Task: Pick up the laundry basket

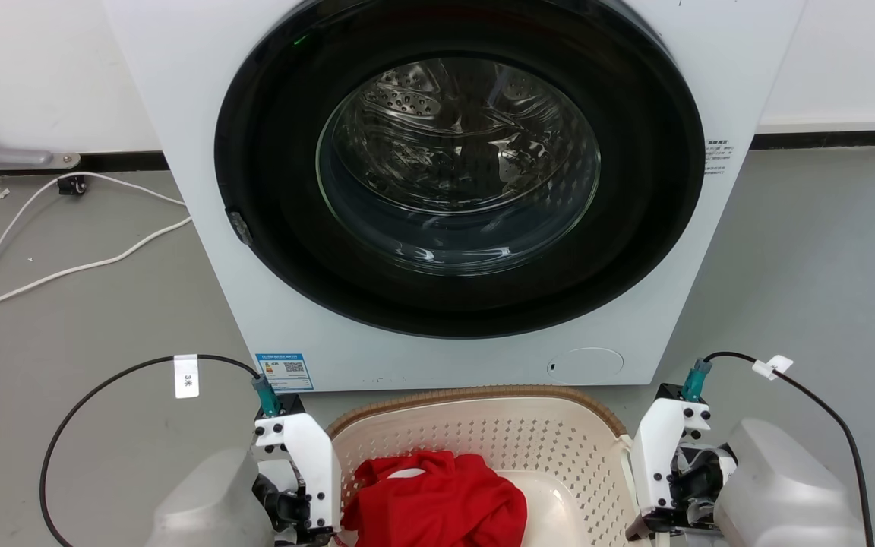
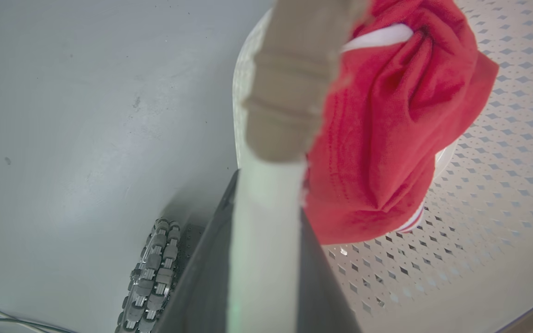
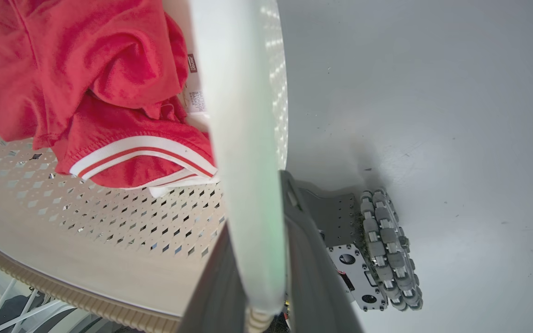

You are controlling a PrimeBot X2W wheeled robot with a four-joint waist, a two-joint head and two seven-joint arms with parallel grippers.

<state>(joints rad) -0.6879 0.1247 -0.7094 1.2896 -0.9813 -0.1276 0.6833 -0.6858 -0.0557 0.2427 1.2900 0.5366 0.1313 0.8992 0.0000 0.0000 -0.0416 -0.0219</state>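
Left gripper [image 2: 266,199]: two dark fingers closed tight on white side handle [image 2: 266,259] of laundry basket [image 1: 529,437]. Right gripper [image 3: 257,208]: same, clamped on other handle [image 3: 245,115]. Basket low and near, between both arms, just in front of washing machine [image 1: 453,190], red cloth [image 1: 437,501] inside. Grab looks done. Lift left to do; cannot tell if basket off floor [image 1: 88,304] yet.

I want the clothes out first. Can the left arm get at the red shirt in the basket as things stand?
Probably not yet: the left gripper is clamped on the white handle of the laundry basket and must release first. The red shirt lies uncovered right beside it.
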